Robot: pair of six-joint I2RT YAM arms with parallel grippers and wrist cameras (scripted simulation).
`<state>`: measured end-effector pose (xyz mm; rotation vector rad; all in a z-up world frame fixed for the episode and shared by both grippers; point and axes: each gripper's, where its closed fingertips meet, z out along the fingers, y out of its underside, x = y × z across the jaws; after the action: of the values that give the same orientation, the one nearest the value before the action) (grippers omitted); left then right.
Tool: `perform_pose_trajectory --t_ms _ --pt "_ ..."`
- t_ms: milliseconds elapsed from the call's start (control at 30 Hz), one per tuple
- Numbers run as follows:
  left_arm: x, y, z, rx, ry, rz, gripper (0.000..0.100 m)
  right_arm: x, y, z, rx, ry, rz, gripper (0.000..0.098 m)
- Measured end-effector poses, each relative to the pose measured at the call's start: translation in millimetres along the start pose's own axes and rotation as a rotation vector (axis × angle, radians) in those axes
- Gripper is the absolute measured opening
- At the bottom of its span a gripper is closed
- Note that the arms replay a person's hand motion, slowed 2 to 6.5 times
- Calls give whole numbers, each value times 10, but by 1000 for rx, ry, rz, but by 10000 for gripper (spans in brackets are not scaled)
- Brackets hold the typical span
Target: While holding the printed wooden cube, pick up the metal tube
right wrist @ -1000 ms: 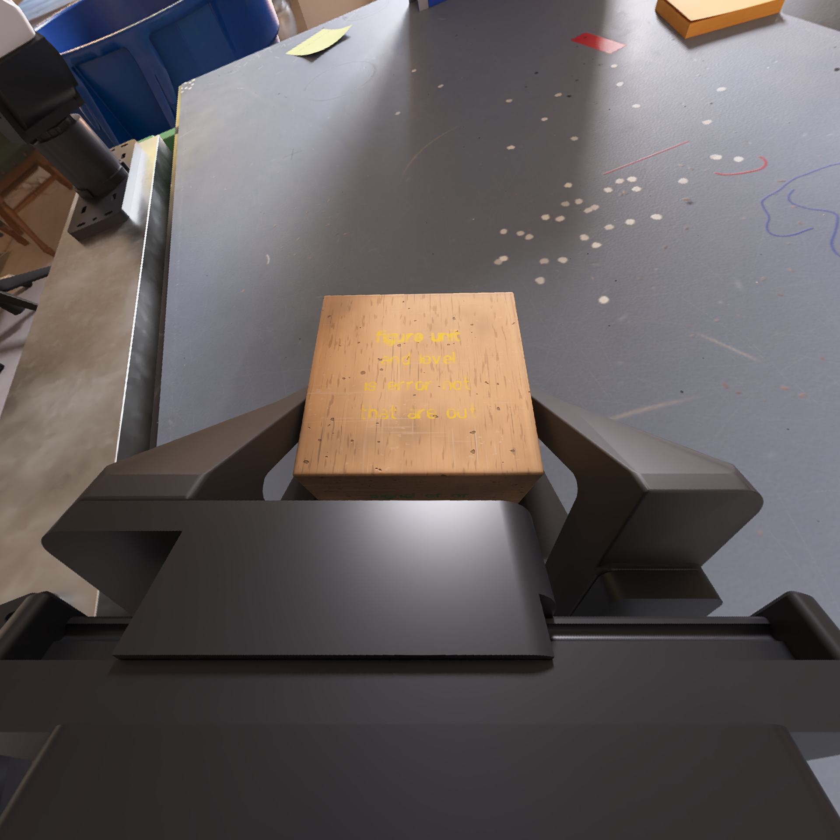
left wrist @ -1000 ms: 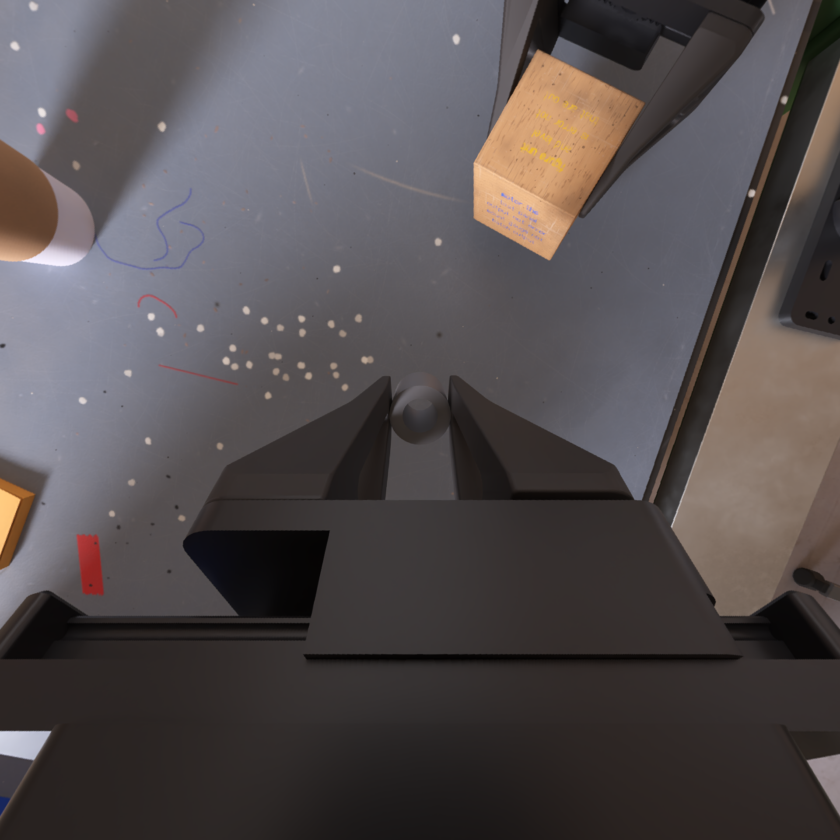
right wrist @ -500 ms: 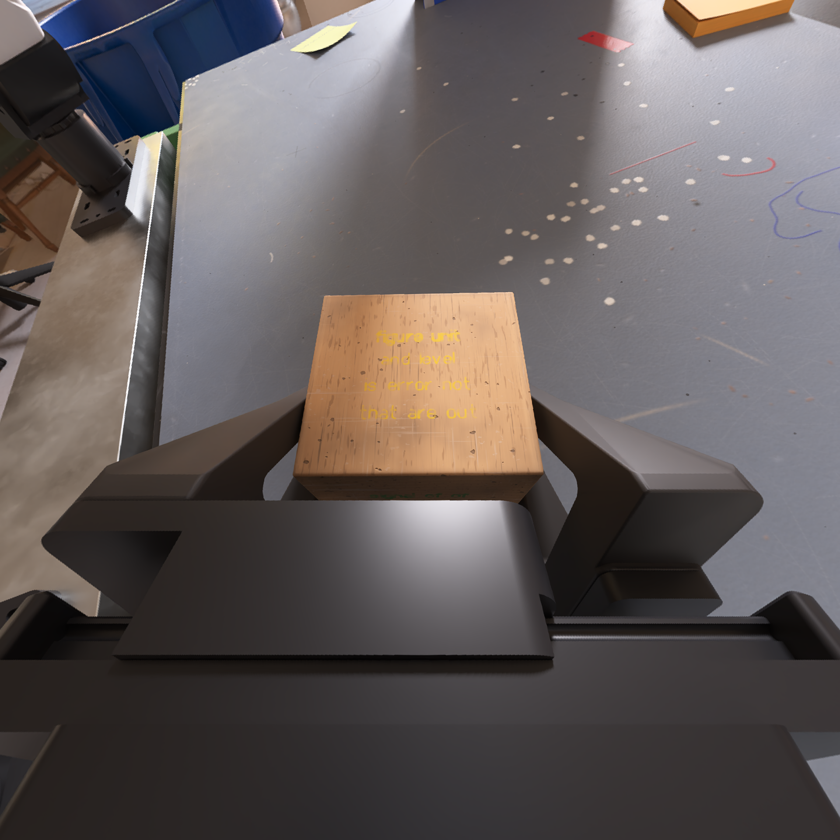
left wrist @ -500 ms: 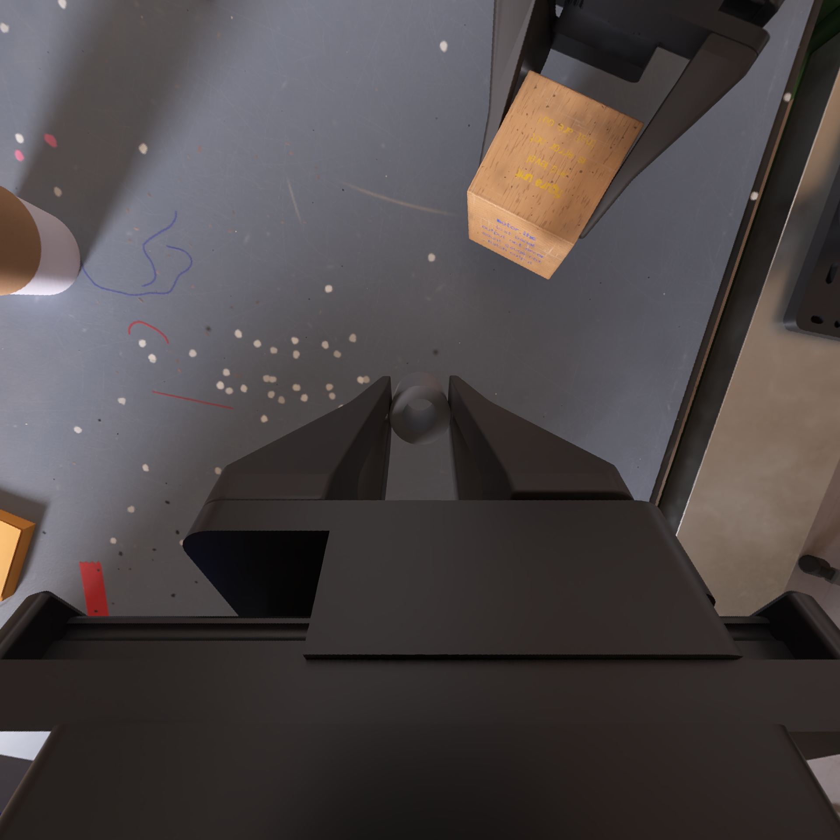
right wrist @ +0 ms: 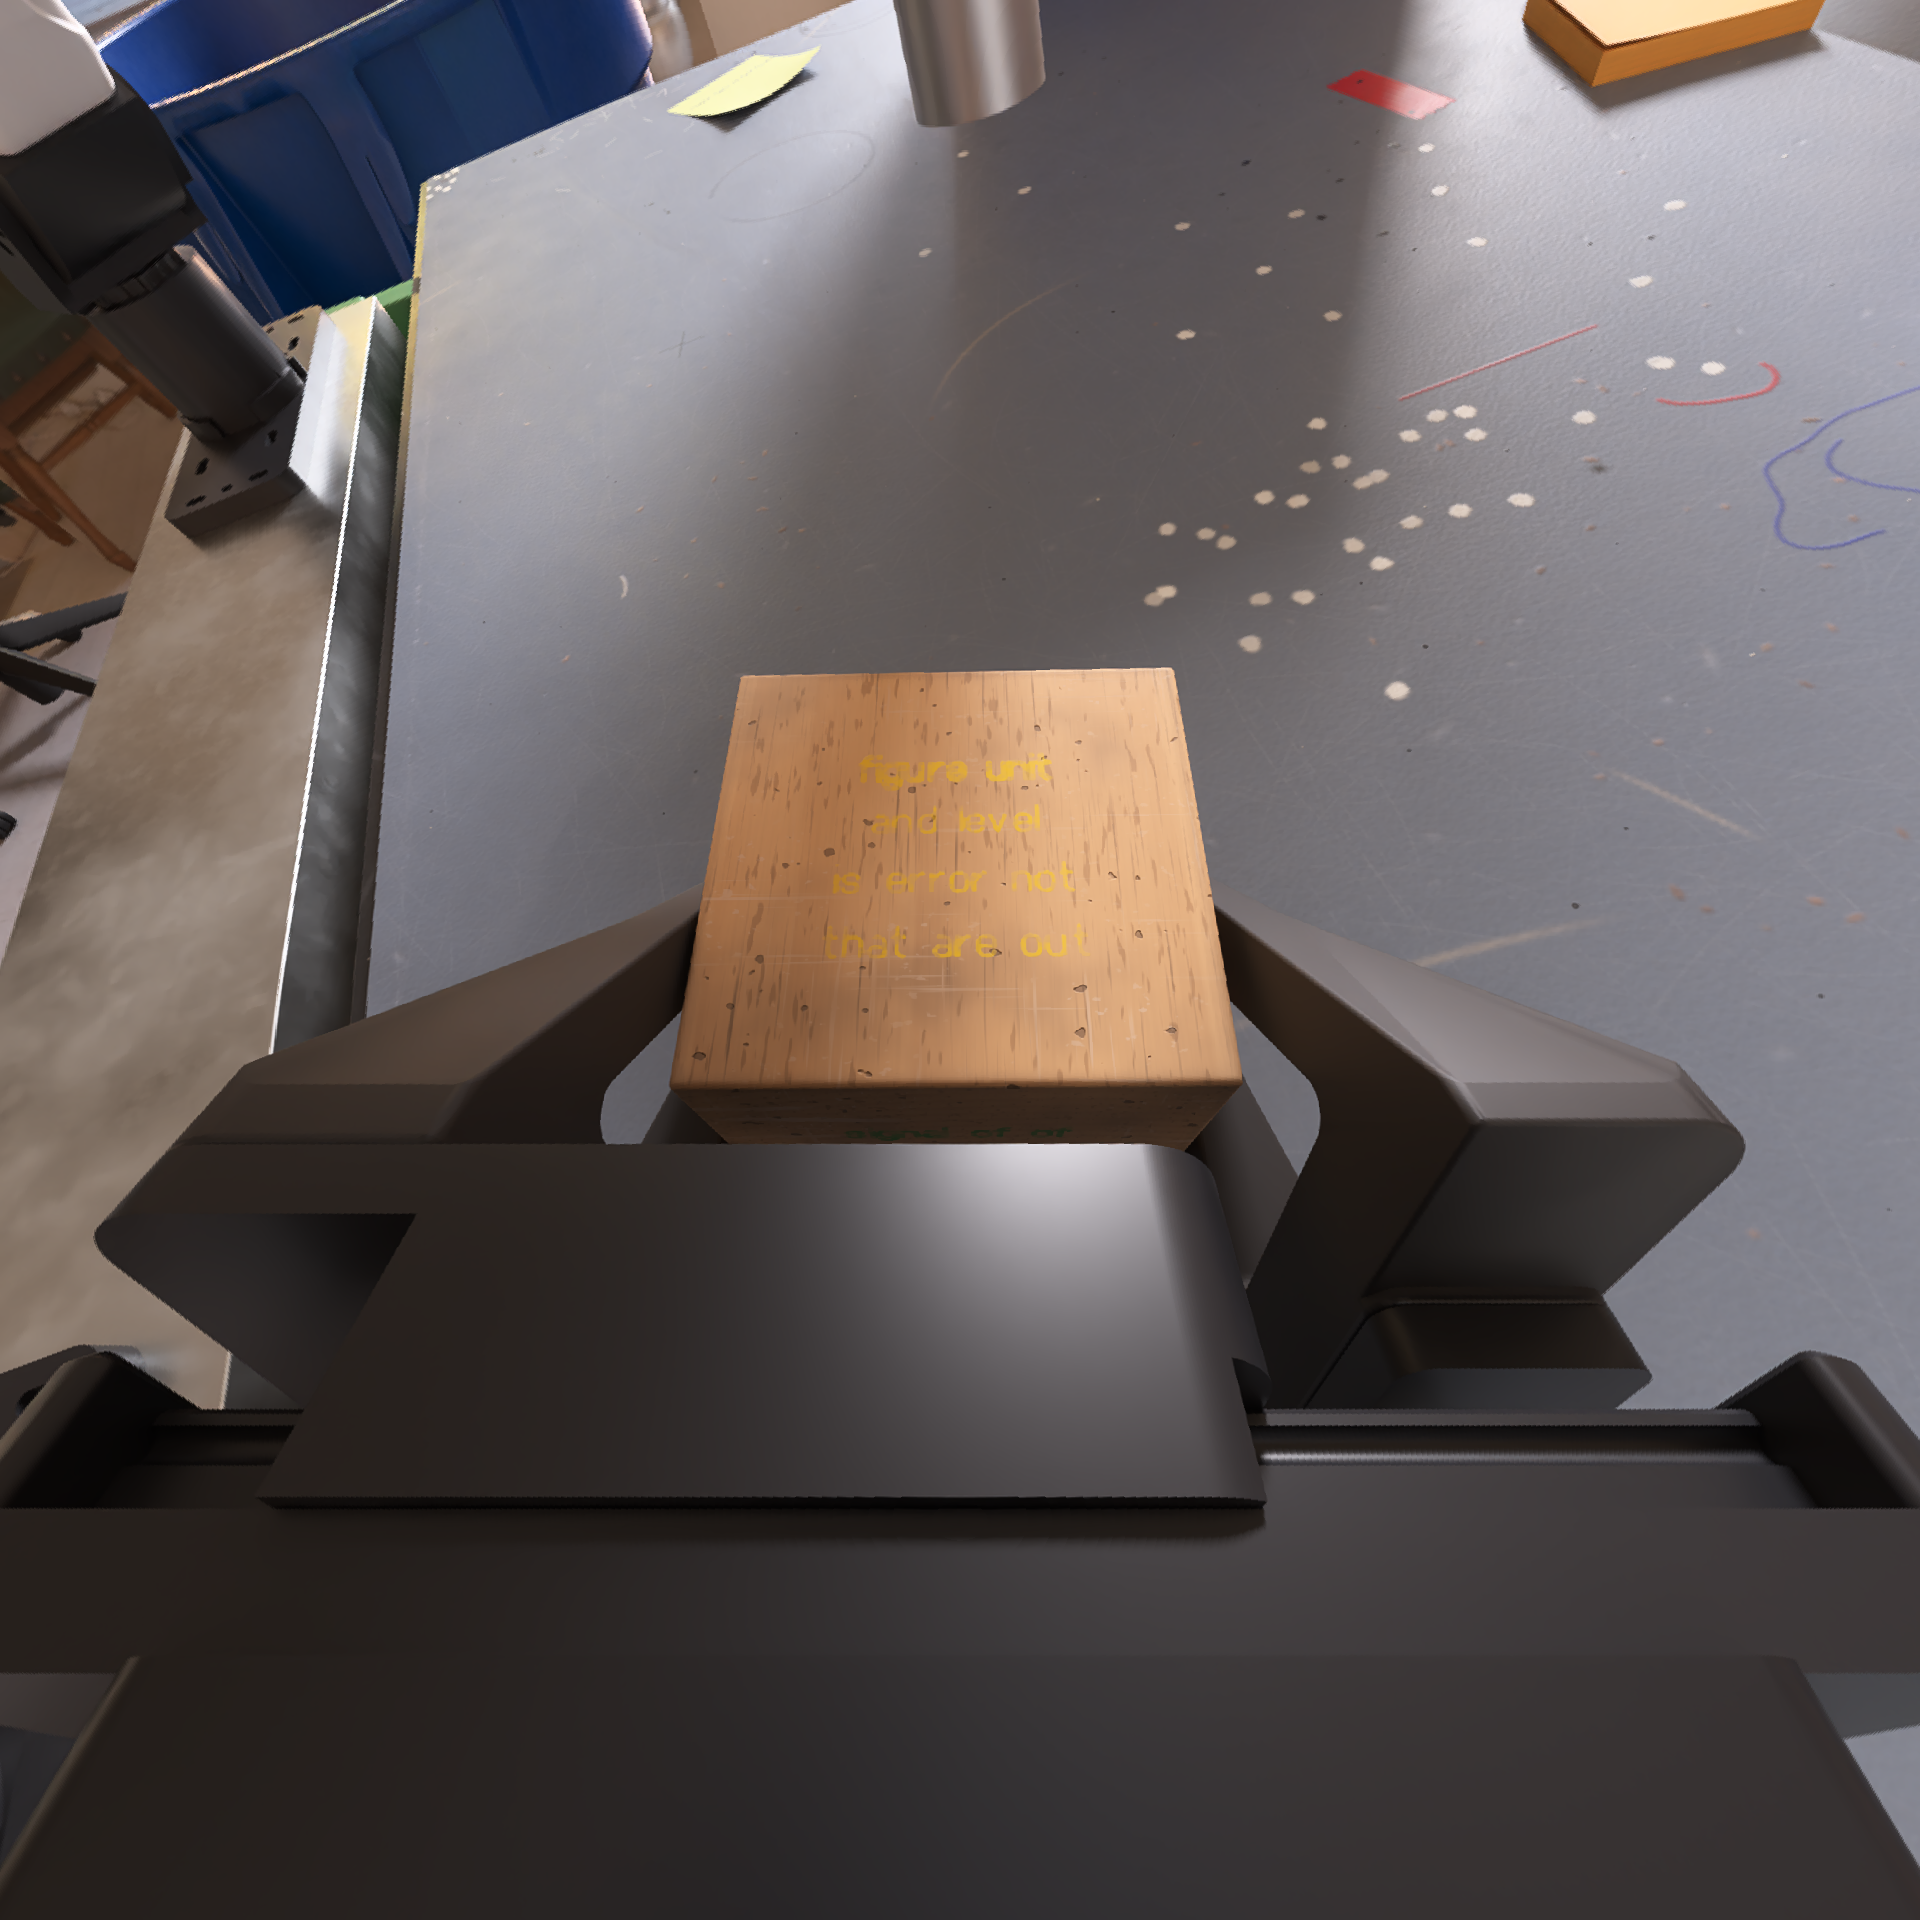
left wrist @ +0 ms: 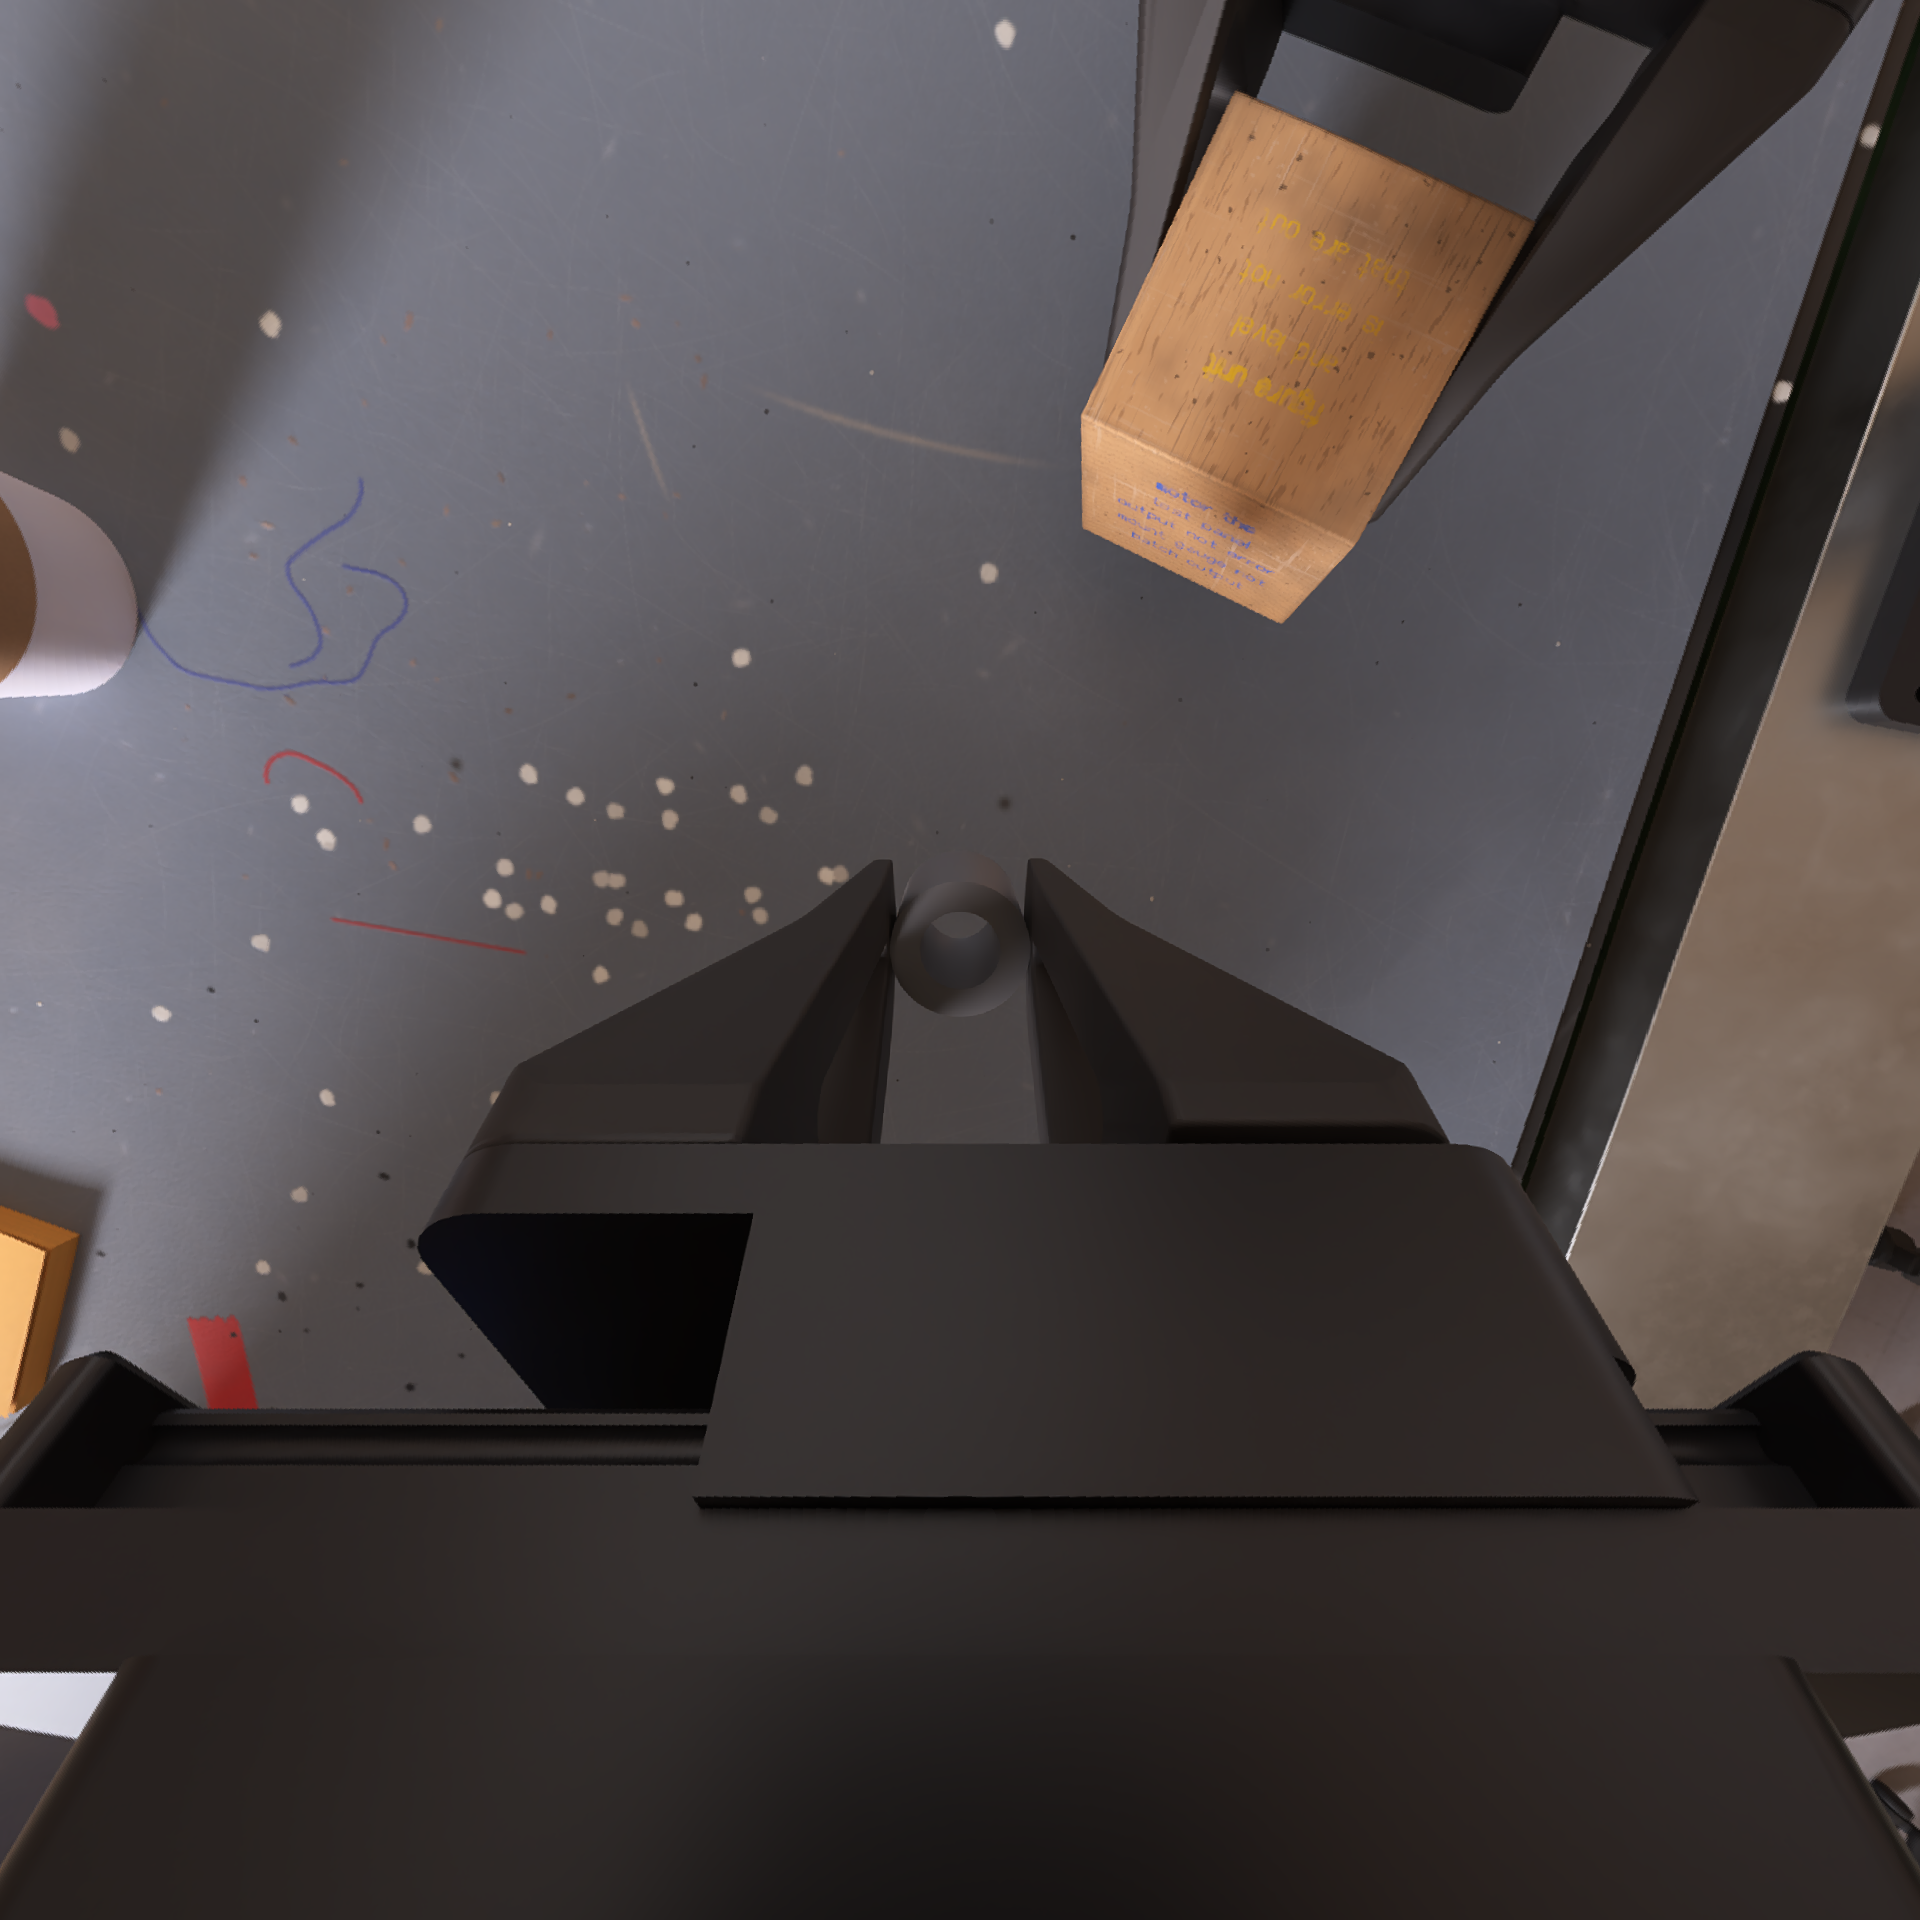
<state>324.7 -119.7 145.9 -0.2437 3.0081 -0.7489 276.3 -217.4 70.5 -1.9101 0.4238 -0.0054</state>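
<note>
Now | left gripper (left wrist: 959, 914) clamped on metal tube (left wrist: 958, 948), its long axis along the fingers, bore toward camera | right gripper (right wrist: 961, 914) clamped on printed wooden cube (right wrist: 961, 894)

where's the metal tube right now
The metal tube is clamped between the left claw's fingers in the left wrist view, seen end-on above the grey table; the right wrist view shows it hanging at top centre.

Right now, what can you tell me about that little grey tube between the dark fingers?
The tube is a short, dull grey metal cylinder, hollow, its open round end facing the left wrist camera. It sits clamped between the fingertips of the left end effector, one finger pressing each side. The right wrist view shows its shiny lower end hanging clear above the grey table, upright.
</note>
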Motion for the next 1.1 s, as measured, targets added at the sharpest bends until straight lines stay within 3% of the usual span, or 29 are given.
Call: perform_pose_trajectory --t_ms 1100 --pt "10 32 91 -26 21 35 209 -3 5 6 -4 -5 2 608"
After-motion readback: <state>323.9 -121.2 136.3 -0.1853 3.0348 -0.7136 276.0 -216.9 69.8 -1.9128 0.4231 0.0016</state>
